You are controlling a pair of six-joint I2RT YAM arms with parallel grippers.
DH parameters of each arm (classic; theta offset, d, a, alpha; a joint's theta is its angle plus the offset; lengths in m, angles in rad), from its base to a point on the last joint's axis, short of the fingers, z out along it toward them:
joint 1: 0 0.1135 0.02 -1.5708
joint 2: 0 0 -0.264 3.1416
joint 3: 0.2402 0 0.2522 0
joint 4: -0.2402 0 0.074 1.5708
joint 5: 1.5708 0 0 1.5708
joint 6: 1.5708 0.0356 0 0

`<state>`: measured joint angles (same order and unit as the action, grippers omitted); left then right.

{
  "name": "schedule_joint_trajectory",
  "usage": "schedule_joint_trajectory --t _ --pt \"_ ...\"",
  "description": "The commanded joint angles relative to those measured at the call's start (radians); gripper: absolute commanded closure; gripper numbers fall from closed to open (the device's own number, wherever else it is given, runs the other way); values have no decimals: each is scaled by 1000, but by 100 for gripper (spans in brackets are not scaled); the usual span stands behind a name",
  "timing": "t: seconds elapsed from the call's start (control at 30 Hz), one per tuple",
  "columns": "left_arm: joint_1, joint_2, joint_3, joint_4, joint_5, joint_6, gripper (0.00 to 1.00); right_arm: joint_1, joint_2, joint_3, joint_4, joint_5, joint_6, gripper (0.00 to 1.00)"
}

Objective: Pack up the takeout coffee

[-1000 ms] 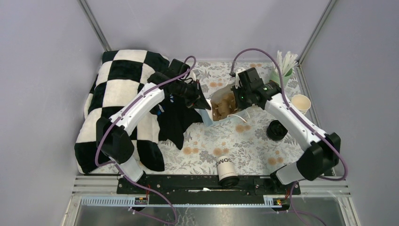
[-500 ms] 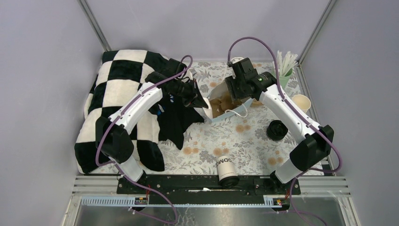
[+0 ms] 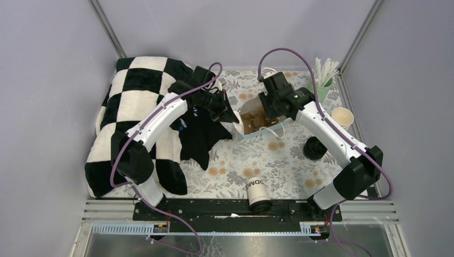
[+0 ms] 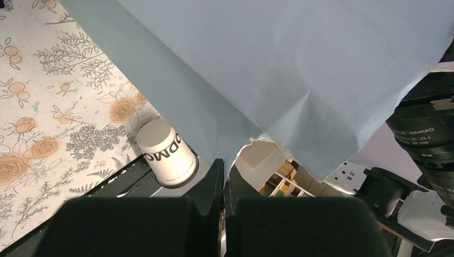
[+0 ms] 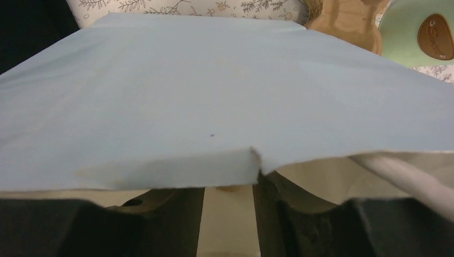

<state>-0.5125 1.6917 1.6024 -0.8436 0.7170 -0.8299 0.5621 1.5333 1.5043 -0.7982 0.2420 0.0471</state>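
The takeout coffee [image 3: 257,189], a white cup with a black lid and dark lettering, lies on its side near the table's front edge; it also shows in the left wrist view [image 4: 166,153]. A light-blue paper bag [image 3: 256,120] with a brown inside stands mid-table, mouth up. My left gripper [image 3: 231,115] is shut on the bag's torn left edge [image 4: 251,140]. My right gripper [image 3: 269,109] is at the bag's far right rim, its fingers [image 5: 278,198] apart, with the blue rim [image 5: 214,96] just over their tips.
A black-and-white checked blanket [image 3: 136,101] and a black cloth [image 3: 199,140] cover the left side. A black lid [image 3: 315,148], a cream paper cup [image 3: 342,116] and a green cup of sticks [image 3: 323,80] stand at the right.
My right gripper has shifted only slightly, staying at the bag's rim. The bag has turned more upright. My left gripper has kept its hold, barely moving.
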Motion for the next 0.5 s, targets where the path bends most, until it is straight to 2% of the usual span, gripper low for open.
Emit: schedule_joint_trajectory --t 0.0,0.03,0.07,0.1,0.13,0.23,0.3,0.33,0.4,0.47 --pt "-7 14 46 6 -14 3 100 3 -23 -1 49 -16 -16 57" --pt "-9 15 47 6 -15 3 100 4 -25 -3 50 -18 -17 66" --pt "-10 17 50 6 -15 3 100 3 -25 -3 48 -19 -13 80" --pt "-10 18 51 6 -14 3 100 3 -25 -5 51 -30 -12 90" --pt "-12 19 54 6 -15 3 100 4 -25 -9 60 -48 -13 93" --pt "-12 25 60 6 -14 3 100 4 -19 -26 91 -22 2 91" --pt "-14 27 63 6 -15 4 100 1 -16 -57 134 58 7 83" --pt "-14 27 63 6 -17 3 100 2 -14 -74 158 86 -3 84" --pt "-14 27 62 6 -15 4 100 0 -8 -115 216 192 -5 97" --pt "-12 26 58 6 -17 4 100 -6 3 -202 326 274 -36 100"
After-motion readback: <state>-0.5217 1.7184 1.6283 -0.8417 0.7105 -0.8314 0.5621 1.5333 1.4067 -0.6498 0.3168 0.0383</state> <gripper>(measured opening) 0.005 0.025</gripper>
